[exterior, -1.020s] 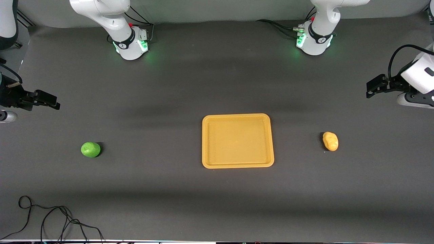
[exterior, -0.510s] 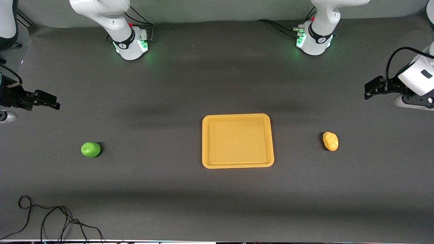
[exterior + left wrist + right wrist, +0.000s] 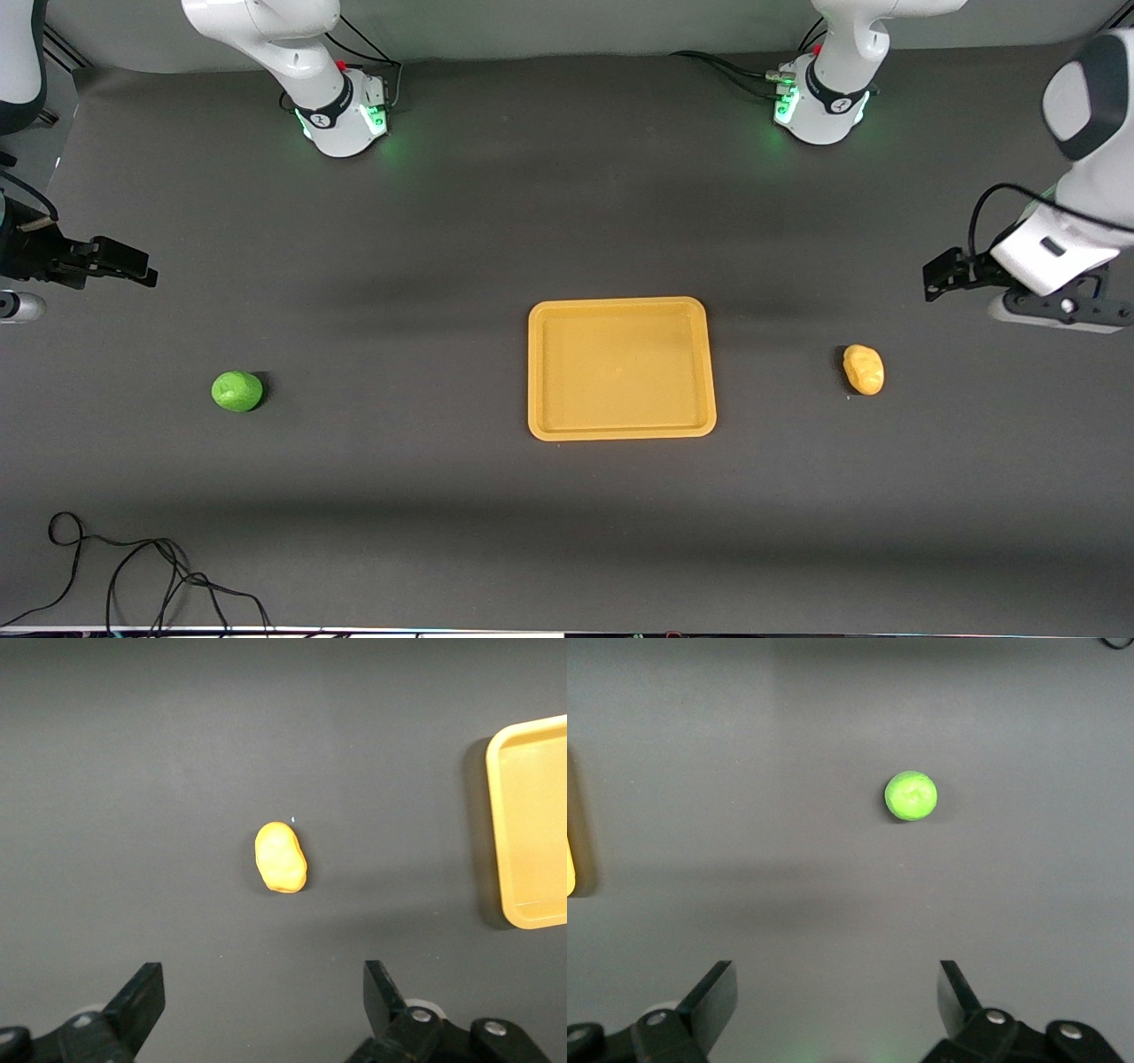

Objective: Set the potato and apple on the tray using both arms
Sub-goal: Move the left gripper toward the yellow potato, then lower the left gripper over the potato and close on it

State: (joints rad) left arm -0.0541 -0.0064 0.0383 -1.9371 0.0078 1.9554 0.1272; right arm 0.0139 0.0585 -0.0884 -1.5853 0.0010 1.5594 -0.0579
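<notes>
The orange-yellow tray (image 3: 620, 306) lies mid-table, with nothing on it. The yellow-tan potato (image 3: 864, 369) lies on the mat toward the left arm's end. The green apple (image 3: 236, 391) lies toward the right arm's end. My left gripper (image 3: 941, 275) is open and empty over bare mat close to the potato. Its wrist view shows the potato (image 3: 281, 858) ahead of the open gripper (image 3: 264, 992) and the tray's edge (image 3: 532, 824). My right gripper (image 3: 133, 266) is open and empty over bare mat at the right arm's end. Its wrist view shows the apple (image 3: 912, 796) ahead of the gripper (image 3: 837, 992).
A loose black cable (image 3: 133, 576) lies at the table's edge nearest the front camera, toward the right arm's end. The two arm bases (image 3: 341, 115) (image 3: 819, 106) stand along the edge farthest from the camera. A dark grey mat covers the table.
The left arm has swung its gripper toward the potato, and it now shows lower in the front view. The right arm, apple, potato and tray have not moved.
</notes>
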